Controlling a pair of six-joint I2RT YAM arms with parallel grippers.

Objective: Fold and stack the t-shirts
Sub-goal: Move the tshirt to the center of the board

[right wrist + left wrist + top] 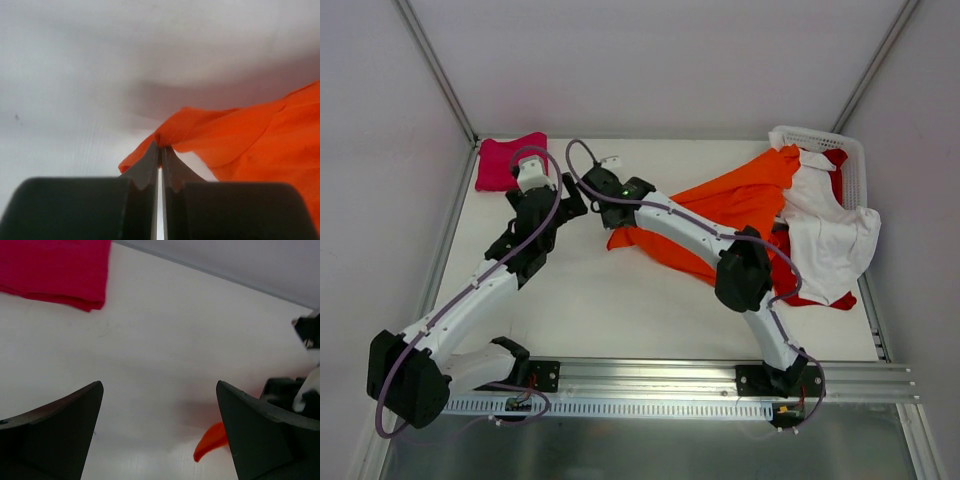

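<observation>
A bright orange t-shirt [740, 200] lies stretched from the basket toward the table's middle. My right gripper [609, 214] is shut on its near-left edge; in the right wrist view the gripper [161, 148] pinches a fold of the orange cloth [250, 145]. A folded magenta-pink t-shirt [508, 162] lies at the far left corner and shows in the left wrist view [55, 270]. My left gripper [570, 203] is open and empty [160, 432] over bare table between the pink shirt and the orange tip [212, 441]. A white t-shirt [832, 232] and a red one [817, 298] hang from the basket.
A white slotted basket [817, 139] stands at the far right corner. Part of the right arm [300, 390] shows at the right of the left wrist view, close to my left gripper. A metal rail [650, 375] runs along the near edge.
</observation>
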